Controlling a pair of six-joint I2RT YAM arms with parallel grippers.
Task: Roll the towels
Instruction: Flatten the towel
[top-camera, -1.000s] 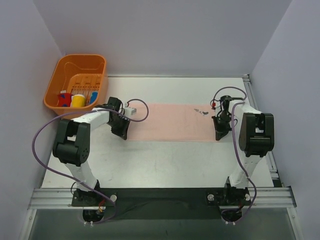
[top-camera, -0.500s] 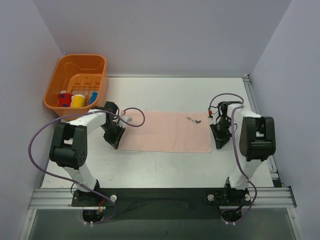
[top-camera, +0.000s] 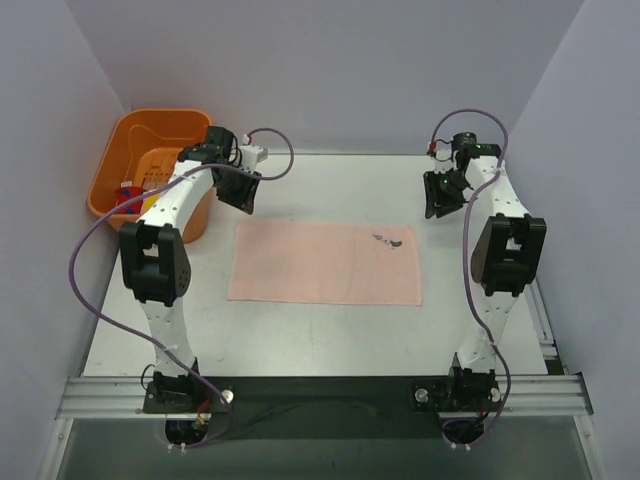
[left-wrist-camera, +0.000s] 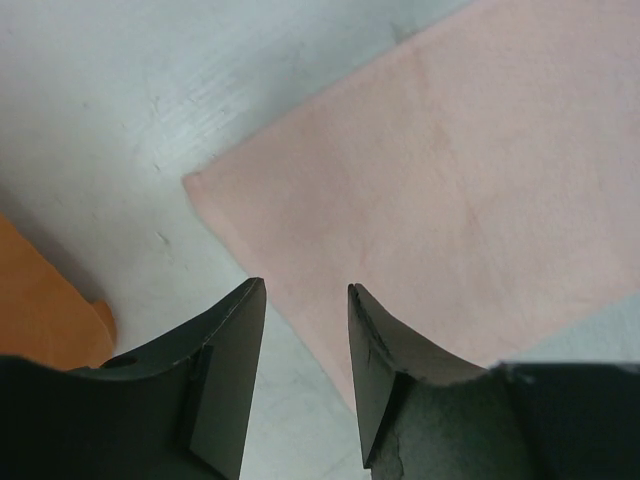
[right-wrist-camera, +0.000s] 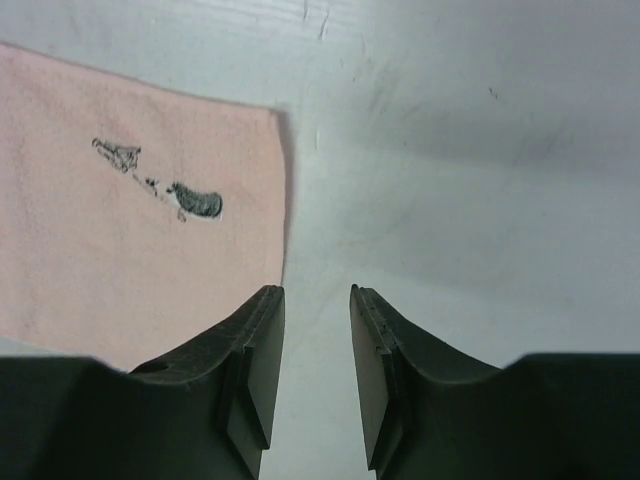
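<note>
Pale pink rectangular cloth towel (top-camera: 325, 262) lies flat on the table (top-camera: 320, 335). Left gripper (left-wrist-camera: 306, 290) and right gripper (right-wrist-camera: 316, 292) are parted, empty.

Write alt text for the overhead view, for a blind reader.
A pale pink towel lies flat and unrolled on a white table. Two robot arms hover beyond its far corners, left gripper near an orange basket, right gripper opposite.

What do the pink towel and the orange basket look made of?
The pink towel looks like soft cloth, perhaps microfibre or fine cotton: matte, a fine grainy weave in the wrist views, lying limp and flat, with a small dark printed mark near one corner. The orange basket is likely moulded plastic: smooth walls of even colour, a rounded rim and a slotted floor.
</note>
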